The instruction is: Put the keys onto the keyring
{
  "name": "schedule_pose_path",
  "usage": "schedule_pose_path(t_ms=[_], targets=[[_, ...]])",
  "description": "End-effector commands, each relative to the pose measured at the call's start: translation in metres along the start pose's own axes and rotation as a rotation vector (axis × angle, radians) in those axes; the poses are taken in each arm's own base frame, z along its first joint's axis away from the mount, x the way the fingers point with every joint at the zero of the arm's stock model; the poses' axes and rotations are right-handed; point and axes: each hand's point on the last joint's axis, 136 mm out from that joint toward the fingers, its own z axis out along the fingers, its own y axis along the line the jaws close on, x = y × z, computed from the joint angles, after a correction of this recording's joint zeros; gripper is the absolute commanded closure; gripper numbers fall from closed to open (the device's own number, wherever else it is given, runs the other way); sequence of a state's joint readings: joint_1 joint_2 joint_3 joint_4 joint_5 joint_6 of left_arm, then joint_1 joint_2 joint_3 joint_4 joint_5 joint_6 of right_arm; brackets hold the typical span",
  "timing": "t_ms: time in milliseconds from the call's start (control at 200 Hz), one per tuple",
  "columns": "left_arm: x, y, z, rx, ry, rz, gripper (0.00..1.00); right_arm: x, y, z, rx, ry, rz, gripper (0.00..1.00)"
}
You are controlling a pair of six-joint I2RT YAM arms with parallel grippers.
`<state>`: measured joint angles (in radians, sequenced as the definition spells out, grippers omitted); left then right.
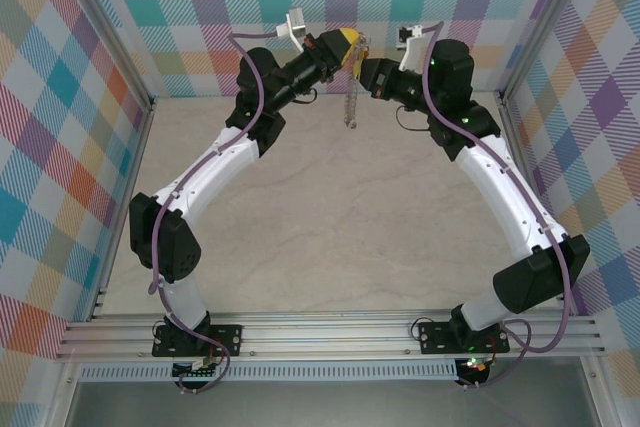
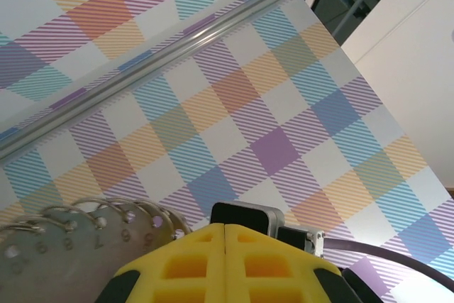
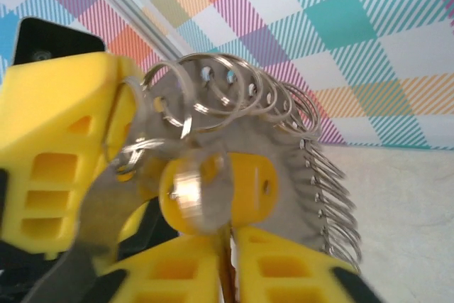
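High above the back of the table my left gripper (image 1: 347, 45) hangs the keyring (image 1: 350, 102), which dangles straight down. In the left wrist view its yellow fingers (image 2: 191, 267) are pressed together, with the keyring's grey numbered plate and loops (image 2: 64, 260) just to their left. My right gripper (image 1: 366, 69) meets it tip to tip. In the right wrist view the right gripper (image 3: 228, 235) is shut on the key, whose yellow head (image 3: 255, 186) sticks up against the keyring's plate (image 3: 284, 147). A blurred loop (image 3: 188, 196) lies over the head. The left gripper's finger (image 3: 57, 140) is on the left.
The beige table top (image 1: 330, 227) lies well below both grippers. Plaid walls (image 1: 60, 97) and aluminium posts (image 1: 112, 42) close in the left, back and right sides. A rail (image 1: 330, 332) runs along the near edge by the arm bases.
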<state>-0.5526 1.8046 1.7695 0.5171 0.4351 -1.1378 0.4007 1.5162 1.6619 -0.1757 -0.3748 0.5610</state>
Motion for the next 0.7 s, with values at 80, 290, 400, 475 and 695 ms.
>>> schedule_pose_path(t_ms=[80,290,400,475,695], targets=[[-0.009,-0.05,-0.008,0.124,-0.041,0.035,1.0,-0.003,0.026,-0.016,-0.056,-0.007,-0.041,0.96],[-0.008,-0.046,-0.006,0.126,-0.039,0.027,1.0,0.001,0.038,-0.014,-0.107,0.024,-0.048,0.98],[-0.007,-0.046,-0.005,0.127,-0.039,0.025,1.0,0.005,0.044,-0.009,-0.137,0.054,-0.05,0.99],[-0.006,-0.047,-0.005,0.128,-0.037,0.024,1.0,0.009,0.048,-0.005,-0.16,0.08,-0.046,0.99],[-0.004,-0.048,-0.006,0.127,-0.039,0.026,1.0,0.013,0.056,-0.004,-0.185,0.101,-0.058,1.0]])
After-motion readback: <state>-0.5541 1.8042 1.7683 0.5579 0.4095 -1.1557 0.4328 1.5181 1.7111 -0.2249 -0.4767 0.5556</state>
